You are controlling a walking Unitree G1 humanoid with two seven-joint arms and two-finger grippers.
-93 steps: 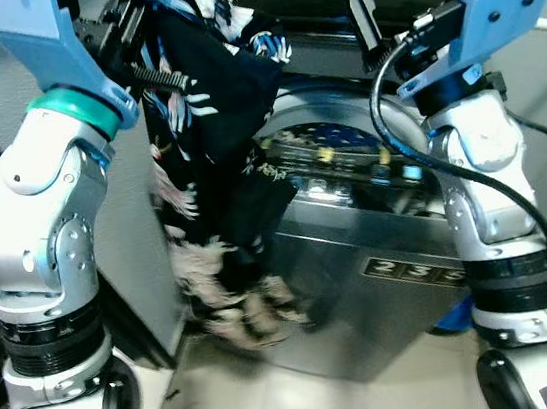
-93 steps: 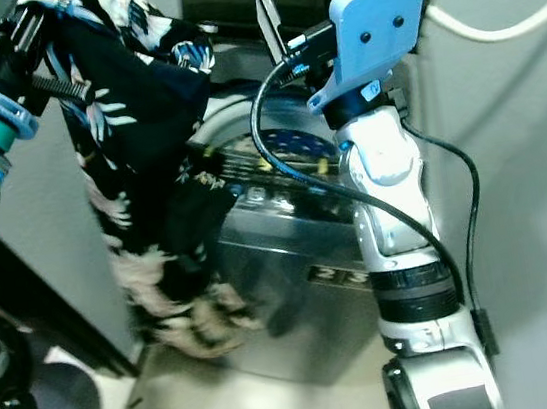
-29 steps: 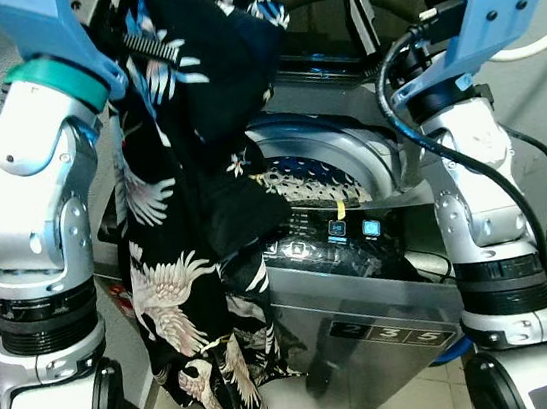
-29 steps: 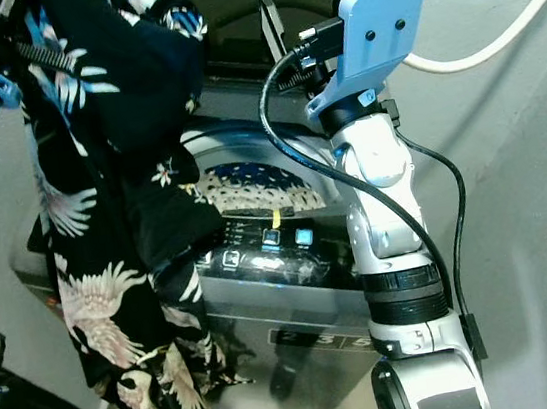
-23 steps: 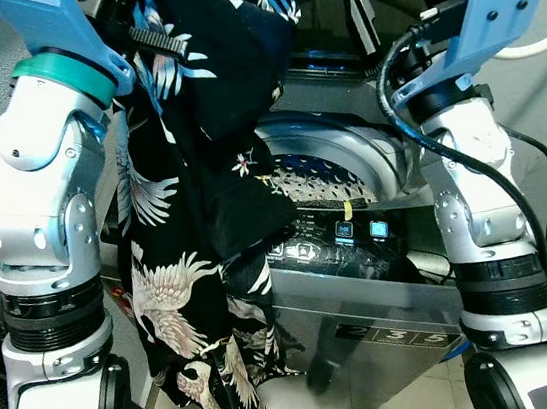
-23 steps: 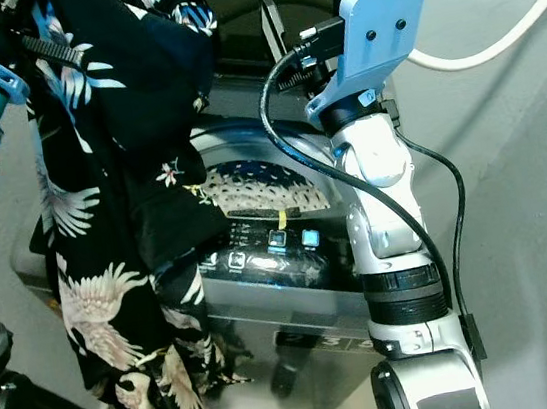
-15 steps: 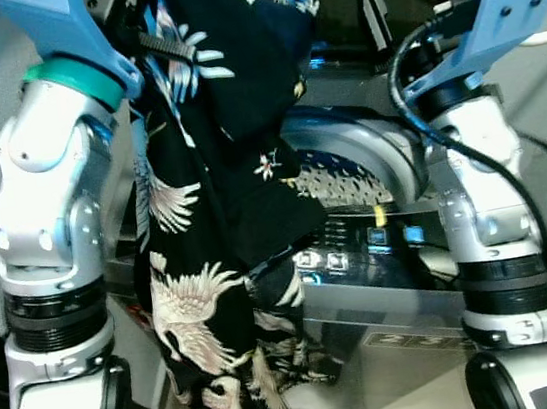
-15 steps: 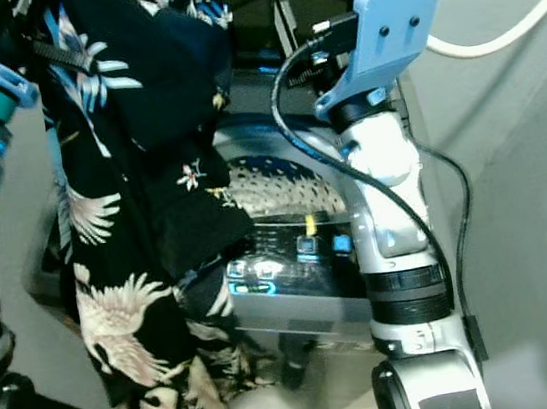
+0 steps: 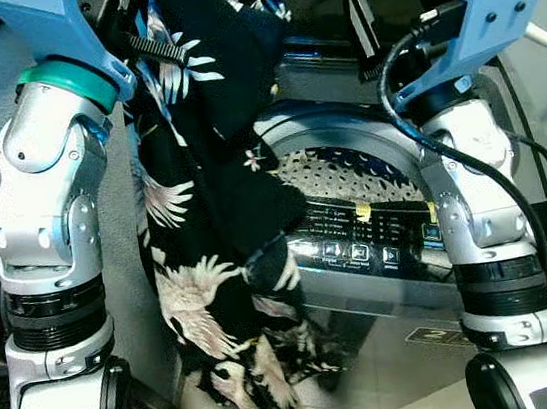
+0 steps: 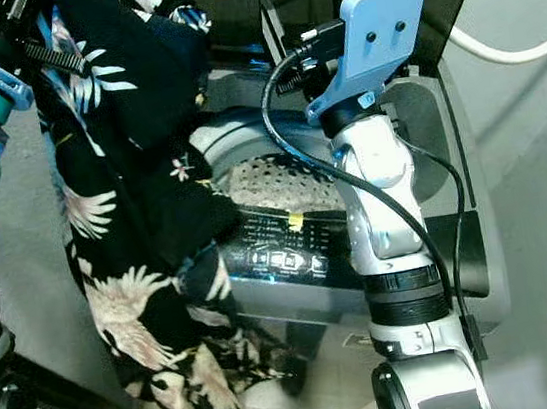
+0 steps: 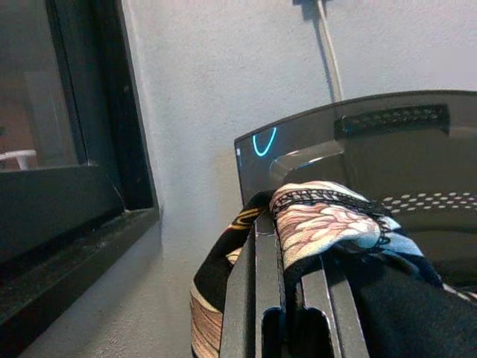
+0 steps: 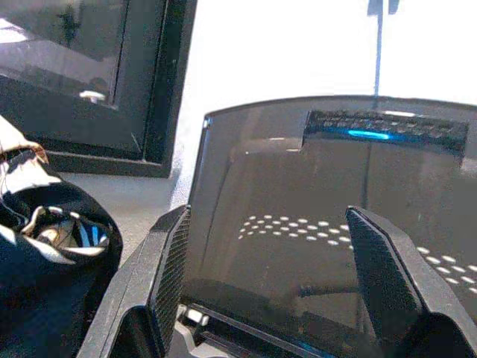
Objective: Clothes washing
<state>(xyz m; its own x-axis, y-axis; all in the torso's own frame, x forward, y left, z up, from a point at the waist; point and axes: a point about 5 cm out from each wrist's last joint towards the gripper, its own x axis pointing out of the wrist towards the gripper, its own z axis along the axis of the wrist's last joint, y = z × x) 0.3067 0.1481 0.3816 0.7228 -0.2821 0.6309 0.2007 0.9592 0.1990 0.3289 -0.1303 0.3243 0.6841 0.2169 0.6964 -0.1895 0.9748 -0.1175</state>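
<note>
Nearest: black garment w/ white crane print (image 9: 223, 262) hanging in long folds at robot's left, in front of and beside washing machine (image 9: 381, 251), lower hem down near floor, free of drum. Top bunched and clamped in left gripper (image 11: 292, 268), fingers (image 11: 257, 283) pinched tight on lace-edged fold of cloth, held up high above machine's left front corner. Right gripper (image 12: 261, 261) raised on other side, fingers (image 12: 376, 276) spread wide w/ nothing between, hovering over machine. Below it, ctrl panel (image 9: 360, 249) along front edge, buttons lit, small yellow tag on top. Behind panel, perforated drum (image 9: 350, 169) visible thru round opening. Farther back, dark lid (image 12: 320, 224) standing upright, blue light strip near its top. Beyond: grey wall (image 11: 223, 74), dark window frame (image 11: 97, 112), white hose (image 10: 515, 47) at right.
</note>
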